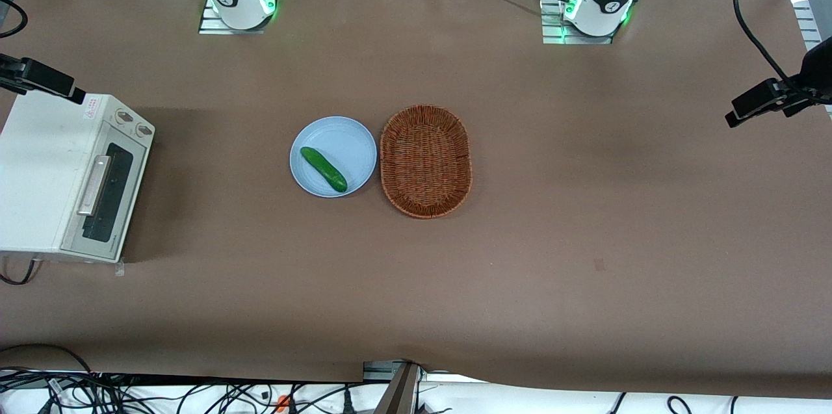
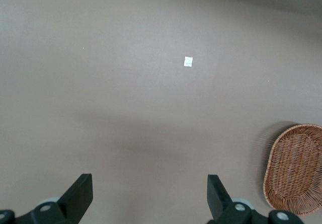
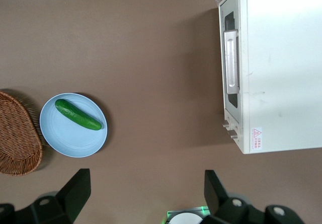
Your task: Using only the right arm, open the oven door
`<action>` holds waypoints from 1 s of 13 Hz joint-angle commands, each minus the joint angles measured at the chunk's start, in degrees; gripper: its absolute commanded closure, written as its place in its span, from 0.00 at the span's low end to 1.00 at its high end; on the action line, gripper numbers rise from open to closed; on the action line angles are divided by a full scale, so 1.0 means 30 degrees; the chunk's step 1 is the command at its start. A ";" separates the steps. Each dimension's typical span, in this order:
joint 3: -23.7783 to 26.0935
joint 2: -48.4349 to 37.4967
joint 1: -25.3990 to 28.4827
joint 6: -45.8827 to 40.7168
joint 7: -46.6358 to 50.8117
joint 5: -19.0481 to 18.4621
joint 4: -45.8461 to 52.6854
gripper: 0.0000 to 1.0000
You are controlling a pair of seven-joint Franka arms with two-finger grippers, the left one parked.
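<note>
The cream-white toaster oven (image 1: pixel 39 173) stands at the working arm's end of the table. Its oven door (image 1: pixel 107 196) is shut flat against the body, dark glass window and silver bar handle (image 1: pixel 94 185) facing the middle of the table. The same oven door (image 3: pixel 230 63) and its handle (image 3: pixel 231 60) appear in the right wrist view. My right gripper (image 3: pixel 146 181) hangs high above the table, well apart from the oven, open wide with nothing between its fingers. In the front view the gripper (image 1: pixel 77 95) shows as a black shape over the oven's top corner near the knobs.
A light blue plate (image 1: pixel 325 131) holding a green cucumber (image 1: pixel 323 169) sits mid-table, with an empty wicker basket (image 1: pixel 426 160) beside it toward the parked arm's end. Two knobs (image 1: pixel 133 123) sit on the oven's control strip, farther from the front camera than the door.
</note>
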 commanded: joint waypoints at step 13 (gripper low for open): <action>0.0116 -0.0025 0.0037 -0.1037 -0.0133 0.0111 -0.0290 0.00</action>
